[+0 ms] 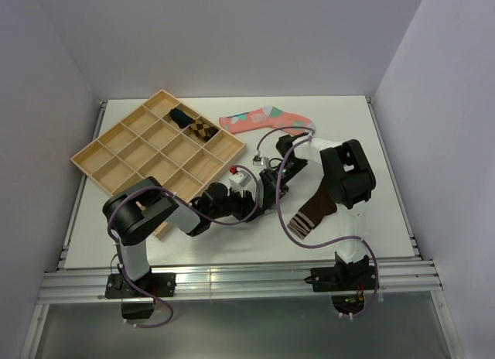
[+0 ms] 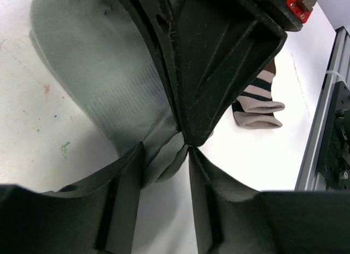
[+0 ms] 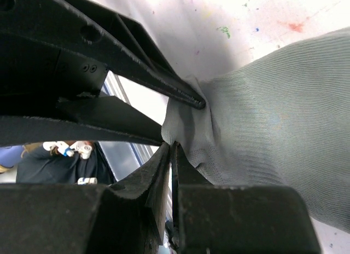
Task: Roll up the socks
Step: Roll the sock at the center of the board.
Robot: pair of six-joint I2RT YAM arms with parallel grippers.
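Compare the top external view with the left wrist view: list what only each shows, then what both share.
Only the top external view shows the wooden compartment tray and the pink patterned sock. Only the left wrist view shows most of the grey sock, its fabric bunched in the left hand. Both show the brown sock with its striped cuff on the white table.

From overhead the grey sock (image 2: pixel 104 84) is partly concealed beneath the left hand (image 2: pixel 167 150) and right hand (image 3: pixel 171 147); in the left wrist view, the right hand covers the brown sock (image 2: pixel 257 103) except its striped cuff.
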